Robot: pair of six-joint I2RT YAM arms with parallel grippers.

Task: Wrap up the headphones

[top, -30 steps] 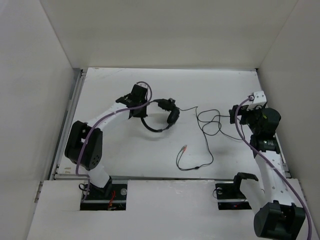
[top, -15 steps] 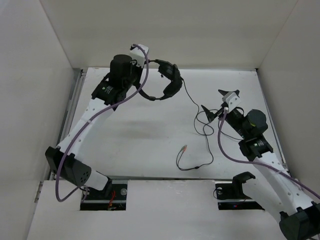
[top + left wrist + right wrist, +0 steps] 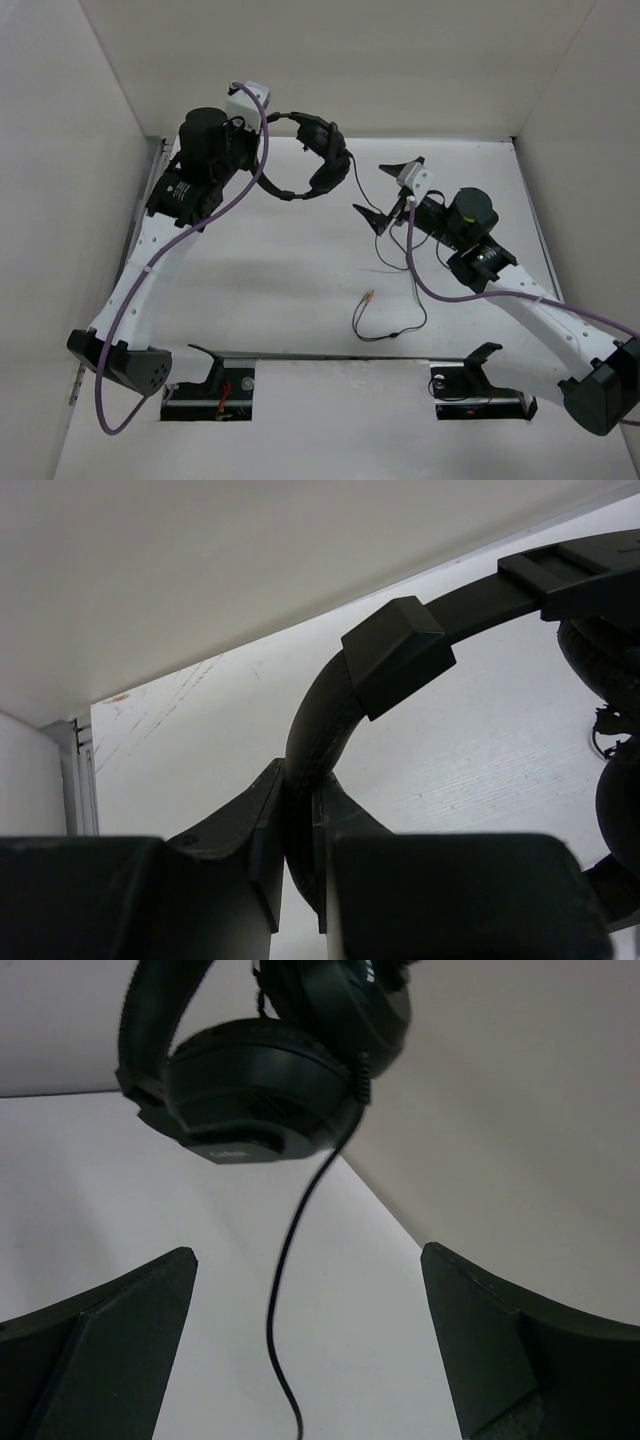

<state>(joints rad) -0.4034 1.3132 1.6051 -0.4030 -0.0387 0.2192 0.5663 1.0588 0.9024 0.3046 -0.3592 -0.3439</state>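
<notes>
The left arm (image 3: 150, 250) reaches up near the back wall (image 3: 350, 60). Its left fingers (image 3: 240, 825) are clamped tight on the headband (image 3: 400, 650) of the headphones (image 3: 318, 160), which hang in the air above the white surface (image 3: 250, 280). The ear cups (image 3: 260, 1090) dangle to the right of that grip. A thin cable (image 3: 412, 290) drops from the headset and lies in loose loops on the surface, ending in pink plugs (image 3: 369, 295). The right fingers (image 3: 374, 216) are spread wide, holding nothing, just beside the headset; seen from the right wrist, the cable hangs between them
</notes>
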